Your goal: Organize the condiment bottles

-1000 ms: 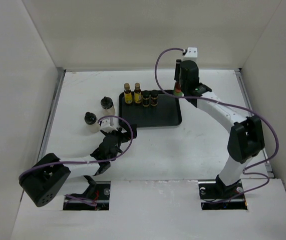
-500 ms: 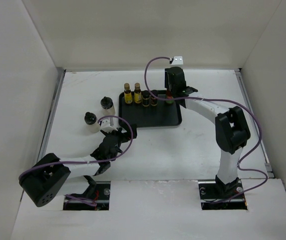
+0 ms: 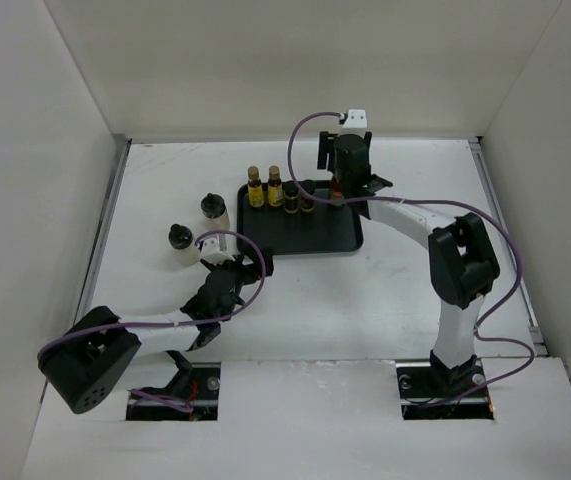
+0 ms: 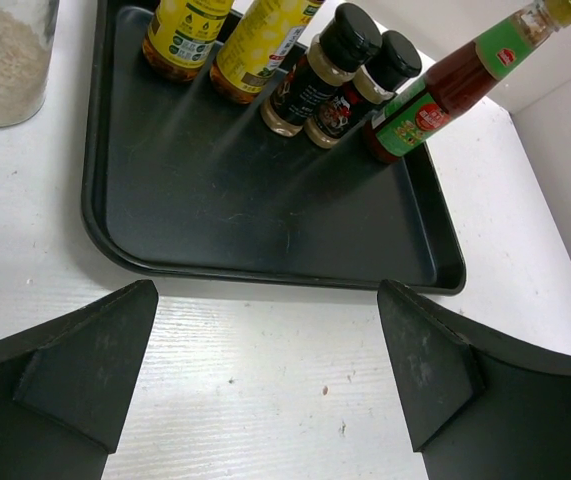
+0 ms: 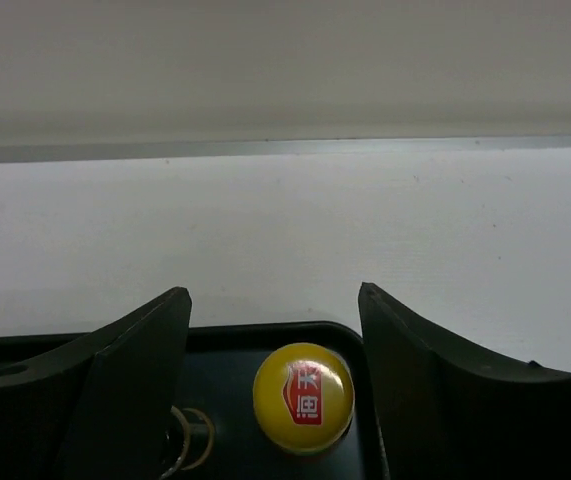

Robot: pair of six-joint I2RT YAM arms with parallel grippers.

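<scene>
Right wrist view shows the right claw (image 5: 273,300) now loosened, jaws parted clear of the red bottle (image 5: 303,397), which stands released at 1 o'clock in the tray (image 4: 265,230) beside the dark bottles (image 4: 335,75), while the left claw (image 4: 265,295) gapes wide and two cream jars (image 3: 214,208) wait at 9 o'clock on the bench (image 3: 315,300).

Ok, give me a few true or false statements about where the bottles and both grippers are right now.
Five bottles stand in a row on the black tray. True.
The two cream jars sit on the tray. False: they stand on the table, left of it.
The right gripper is clamped on the red bottle. False: its fingers stand apart either side of the yellow cap.
The left gripper is open and empty. True.
</scene>
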